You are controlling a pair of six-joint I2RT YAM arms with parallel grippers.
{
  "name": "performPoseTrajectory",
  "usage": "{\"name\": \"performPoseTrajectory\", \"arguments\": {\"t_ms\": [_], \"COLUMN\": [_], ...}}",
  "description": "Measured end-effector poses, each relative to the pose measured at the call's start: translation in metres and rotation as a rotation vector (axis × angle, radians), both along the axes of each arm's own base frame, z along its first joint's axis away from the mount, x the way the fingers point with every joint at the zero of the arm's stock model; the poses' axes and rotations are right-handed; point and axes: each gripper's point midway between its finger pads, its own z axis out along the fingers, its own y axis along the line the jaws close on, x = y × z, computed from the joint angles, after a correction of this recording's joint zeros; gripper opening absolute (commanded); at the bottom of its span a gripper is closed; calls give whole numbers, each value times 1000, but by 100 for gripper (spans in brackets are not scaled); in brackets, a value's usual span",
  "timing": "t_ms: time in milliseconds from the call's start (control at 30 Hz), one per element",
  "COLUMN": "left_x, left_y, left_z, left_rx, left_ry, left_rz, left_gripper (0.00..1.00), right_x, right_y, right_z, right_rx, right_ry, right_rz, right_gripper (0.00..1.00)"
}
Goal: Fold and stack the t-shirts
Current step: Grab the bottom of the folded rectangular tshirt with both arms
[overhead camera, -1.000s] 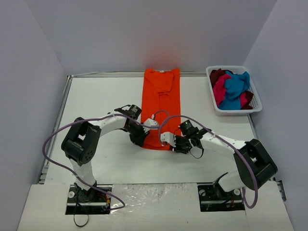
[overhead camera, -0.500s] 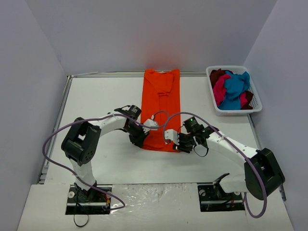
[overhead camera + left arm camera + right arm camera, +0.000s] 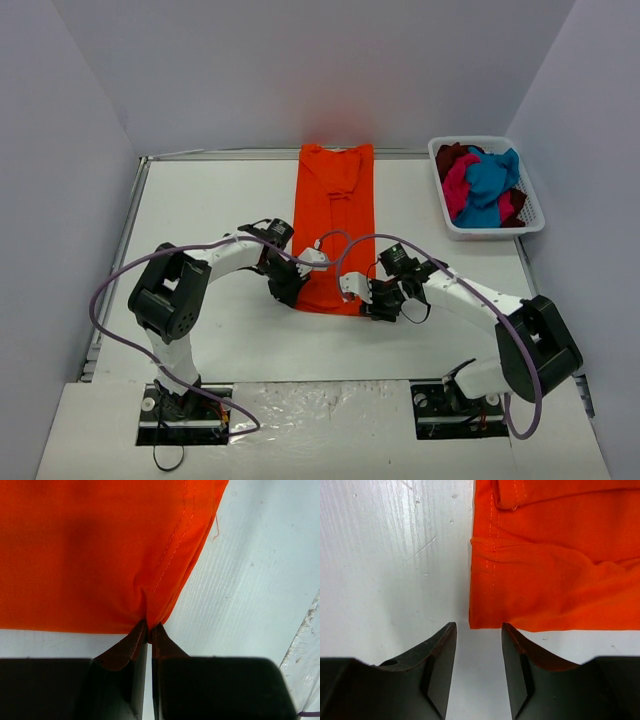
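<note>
A bright orange t-shirt [image 3: 335, 205] lies folded into a long strip down the middle of the table. My left gripper [image 3: 286, 287] is at the strip's near left corner. In the left wrist view it [image 3: 149, 629] is shut on a pinch of the orange cloth's [image 3: 90, 550] hem. My right gripper [image 3: 367, 298] is at the near right corner. In the right wrist view it [image 3: 479, 626] is open, and the corner of the orange cloth [image 3: 545, 580] lies just ahead of its tips, untouched. More t-shirts, teal [image 3: 491, 180], pink [image 3: 457, 186] and dark red [image 3: 451, 156], are heaped in the basket.
A white plastic basket [image 3: 482, 232] stands at the back right, near the right wall. Purple cables loop over both arms. Walls close in the table on the left, back and right. A shiny foil strip [image 3: 305, 645] borders the table's near edge.
My right gripper's jaws have spread apart and it has shifted slightly right at the shirt's near right corner. The left gripper has kept its pinch and place.
</note>
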Motion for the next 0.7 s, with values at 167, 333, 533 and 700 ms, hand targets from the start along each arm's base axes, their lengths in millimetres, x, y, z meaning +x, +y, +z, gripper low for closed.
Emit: {"name": "performPoseTrajectory", "arguments": {"t_ms": [167, 333, 533, 700], "left_x": [0, 1, 1, 1], "left_y": [-1, -1, 0, 0], "left_z": [0, 0, 0, 0], "left_rx": [-5, -6, -5, -5], "left_ry": [5, 5, 6, 6], "left_rz": [-1, 2, 2, 2], "left_gripper": [2, 2, 2, 2], "right_x": [-3, -2, -3, -5], "right_y": [-1, 1, 1, 4], "right_z": [-11, -14, -16, -16], "right_rx": [-23, -24, -27, -25], "right_ry": [39, 53, 63, 66], "right_rz": [9, 13, 14, 21], "right_gripper": [38, 39, 39, 36]}}
